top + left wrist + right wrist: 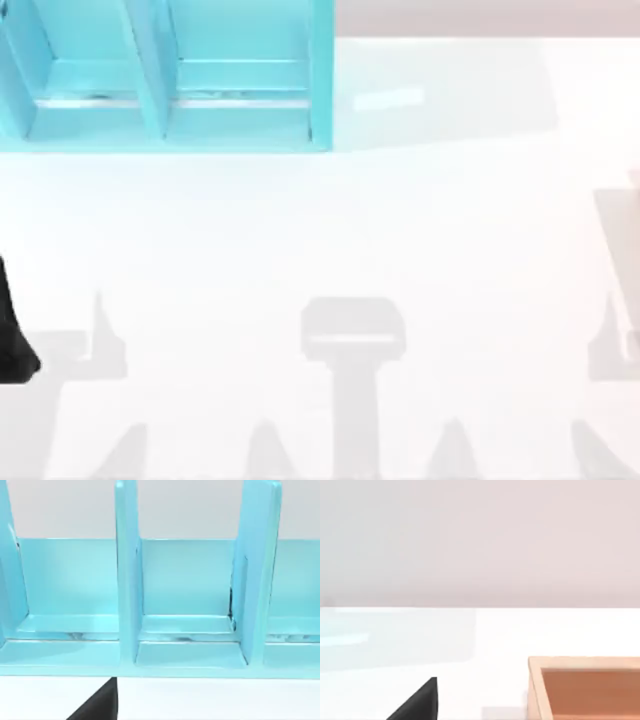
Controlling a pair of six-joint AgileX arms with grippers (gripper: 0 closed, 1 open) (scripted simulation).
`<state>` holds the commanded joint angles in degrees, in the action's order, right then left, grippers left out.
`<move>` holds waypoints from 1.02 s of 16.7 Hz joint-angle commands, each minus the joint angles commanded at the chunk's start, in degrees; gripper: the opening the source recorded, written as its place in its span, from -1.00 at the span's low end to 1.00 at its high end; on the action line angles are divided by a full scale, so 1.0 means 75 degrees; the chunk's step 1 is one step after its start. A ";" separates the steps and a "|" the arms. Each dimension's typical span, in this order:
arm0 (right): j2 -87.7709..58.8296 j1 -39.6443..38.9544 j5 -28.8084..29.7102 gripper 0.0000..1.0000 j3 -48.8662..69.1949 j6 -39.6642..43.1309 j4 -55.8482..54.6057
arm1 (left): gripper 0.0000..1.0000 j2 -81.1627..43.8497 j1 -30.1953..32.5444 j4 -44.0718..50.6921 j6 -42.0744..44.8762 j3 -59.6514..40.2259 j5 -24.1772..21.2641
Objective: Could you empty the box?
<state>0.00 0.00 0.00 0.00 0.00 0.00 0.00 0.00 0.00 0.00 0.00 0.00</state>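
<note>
Left arm (15, 335): a dark section shows at the far left edge of the table (320, 250) in the top view, low and close to the near side. Whether its gripper is released or clenched cannot be told. A black wedge at the lower edge of the left wrist view is too little to identify.

Right arm: its wrist camera faces across the white table surface toward a box (535, 690). Whether that gripper is released or clenched cannot be told either.

Box: one, tan-walled with an orange-brown interior, seen in the right wrist view, resting on the table. What it contains cannot be made out from the portion visible.

Shelf unit (165, 130): one, light blue, standing at the far left of the table in the top view. Two compartments are visible from above. The left wrist view (187, 650) shows upright dividers separating one complete compartment from partial ones on either side
</note>
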 joint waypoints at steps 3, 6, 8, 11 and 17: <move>-0.0089 0.0039 0.0000 1.00 0.0087 0.0041 0.0086 | 1.00 0.0000 0.0000 0.0000 0.0000 0.0000 0.0000; -0.0824 0.0345 -0.0001 1.00 0.0791 0.0352 0.0775 | 1.00 0.0000 0.0000 0.0000 0.0000 0.0000 0.0000; -0.1716 0.0675 -0.0001 1.00 0.1572 0.0682 0.1526 | 1.00 0.0000 0.0000 0.0000 0.0000 0.0000 0.0000; -0.3611 0.1292 -0.0002 1.00 0.3052 0.1300 0.2917 | 1.00 0.0000 0.0000 0.0000 0.0000 0.0000 0.0000; -0.8134 0.2696 0.0004 1.00 0.6400 0.2678 0.6043 | 1.00 0.0000 0.0000 0.0000 0.0000 0.0000 0.0000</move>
<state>-61.01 20.22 0.03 48.00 20.08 45.32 0.00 0.00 0.00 0.00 0.00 0.00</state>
